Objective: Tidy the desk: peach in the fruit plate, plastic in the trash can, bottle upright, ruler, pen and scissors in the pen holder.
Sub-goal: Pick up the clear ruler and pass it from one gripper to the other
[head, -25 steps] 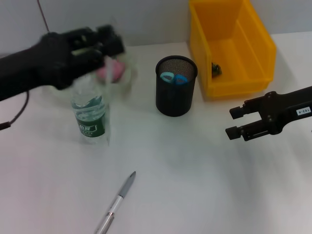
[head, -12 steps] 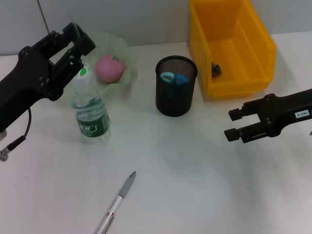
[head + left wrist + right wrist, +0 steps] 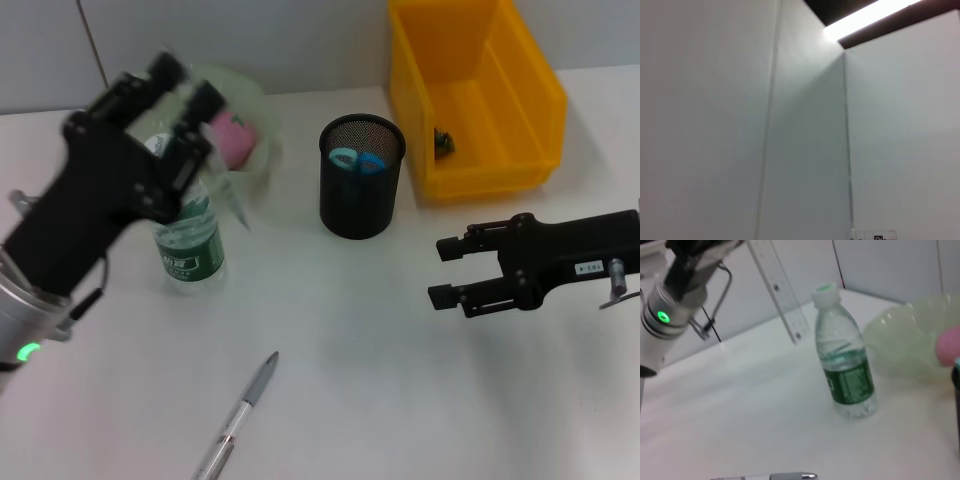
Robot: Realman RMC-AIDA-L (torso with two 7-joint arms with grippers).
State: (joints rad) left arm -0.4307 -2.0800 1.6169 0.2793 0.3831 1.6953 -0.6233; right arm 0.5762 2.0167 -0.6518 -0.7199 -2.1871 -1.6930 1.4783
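Observation:
My left gripper [image 3: 186, 88] is raised over the back left of the desk [image 3: 380, 380] and shut on the clear ruler [image 3: 782, 295], which slants down beside the bottle's cap. The bottle [image 3: 187, 240] stands upright below it. In the pale green fruit plate [image 3: 255, 120] lies the pink peach [image 3: 232, 140]. Blue scissors handles [image 3: 356, 160] stick out of the black mesh pen holder [image 3: 360, 195]. A dark bit of plastic [image 3: 443, 142] lies in the yellow trash can [image 3: 520, 90]. The pen [image 3: 243, 412] lies near the front edge. My right gripper [image 3: 447, 270] hovers open, right of centre.
The left wrist view shows grey walls and a ceiling light. The pen holder stands between the fruit plate and the trash can, close to both. Bare desk lies between the pen and my right gripper.
The left arm has swung and turned above the bottle, carrying the ruler with it. My right gripper has slid left toward the middle of the desk.

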